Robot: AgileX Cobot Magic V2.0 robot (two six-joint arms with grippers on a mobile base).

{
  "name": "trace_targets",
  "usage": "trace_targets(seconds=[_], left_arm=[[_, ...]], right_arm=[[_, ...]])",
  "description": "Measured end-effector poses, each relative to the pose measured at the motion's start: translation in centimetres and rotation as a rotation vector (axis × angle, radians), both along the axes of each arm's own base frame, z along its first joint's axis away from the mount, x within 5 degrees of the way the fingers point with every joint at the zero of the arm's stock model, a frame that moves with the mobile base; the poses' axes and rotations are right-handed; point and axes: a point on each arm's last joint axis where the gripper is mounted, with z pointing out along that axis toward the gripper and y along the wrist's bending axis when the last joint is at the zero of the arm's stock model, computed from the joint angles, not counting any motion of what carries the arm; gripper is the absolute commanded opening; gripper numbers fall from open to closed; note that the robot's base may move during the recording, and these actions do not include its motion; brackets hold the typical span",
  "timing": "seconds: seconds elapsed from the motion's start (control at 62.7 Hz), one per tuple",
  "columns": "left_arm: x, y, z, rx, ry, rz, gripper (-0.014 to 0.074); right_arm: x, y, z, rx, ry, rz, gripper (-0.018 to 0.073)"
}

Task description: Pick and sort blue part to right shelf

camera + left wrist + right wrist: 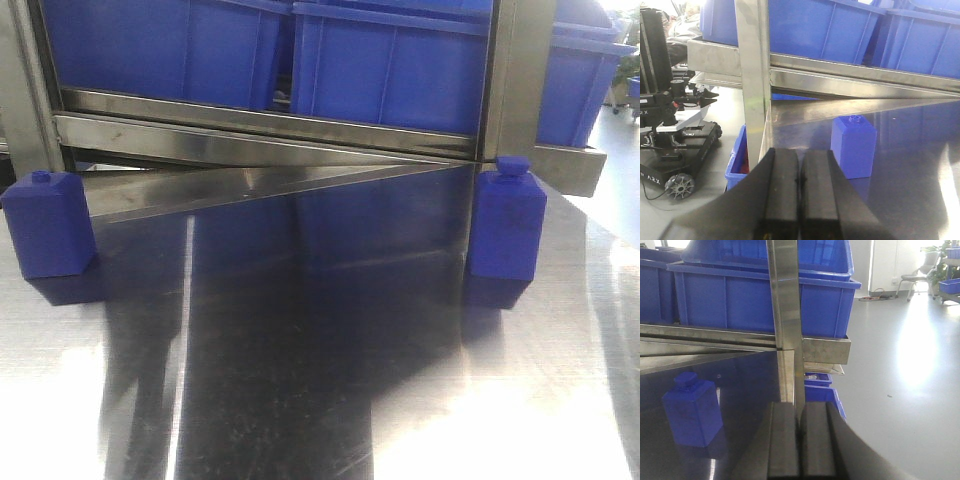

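Standing at the worktop's [300, 400] right edge, the blue part [508, 225] could topple if unopened fingers nudge it. Left gripper [799, 160] and right gripper [800, 412] fingers are pressed together, empty.

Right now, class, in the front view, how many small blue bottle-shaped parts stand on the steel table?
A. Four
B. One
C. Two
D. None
C: the left blue part and the right blue part both stand upright on the table, in front of the shelf.
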Motion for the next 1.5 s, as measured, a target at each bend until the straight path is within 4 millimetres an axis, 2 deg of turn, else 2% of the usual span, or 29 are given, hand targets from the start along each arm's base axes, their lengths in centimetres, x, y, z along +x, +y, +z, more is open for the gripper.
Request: trace_targets(seconds=[0.51, 0.749, 0.845, 0.973, 1.116, 1.196, 1.323, 1.419, 1.499], left_arm=[[0.0, 0.0, 0.0, 0.0, -0.002, 0.0, 0.0123], [0.0, 0.0, 1.0, -0.007, -0.11, -0.004, 0.0123], [-0.2, -0.1, 2.2, -0.016, -0.243, -0.01, 0.0123], [-0.7, 0.0, 4.2, -0.019, -0.288, -0.009, 0.0124], [-1.2, 0.1, 10.5, -0.019, -0.269, -0.005, 0.0134], [-0.7, 0.0, 13.6, -0.015, -0.198, -0.003, 0.019], [1.6, -0.1, 16.4, -0.027, -0.022, -0.005, 0.0345], [4.0, -0.4, 16.8, -0.038, 0.17, -0.011, 0.048], [6.2, -0.7, 16.3, -0.044, 0.321, -0.015, 0.0564]], right_arm=[[0.0, 0.0, 0.0, 0.0, 0.0, 0.0, 0.0084], [0.0, 0.0, 0.0, 0.0, 0.0, 0.0, 0.0084], [0.0, 0.0, 0.0, 0.0, 0.0, 0.0, 0.0084], [0.0, 0.0, 0.0, 0.0, 0.0, 0.0, 0.0084], [0.0, 0.0, 0.0, 0.0, 0.0, 0.0, 0.0084], [0.0, 0.0, 0.0, 0.0, 0.0, 0.0, 0.0084], [0.0, 0.0, 0.0, 0.0, 0.0, 0.0, 0.0084], [0.0, 0.0, 0.0, 0.0, 0.0, 0.0, 0.0084], [0.0, 0.0, 0.0, 0.0, 0.0, 0.0, 0.0084]])
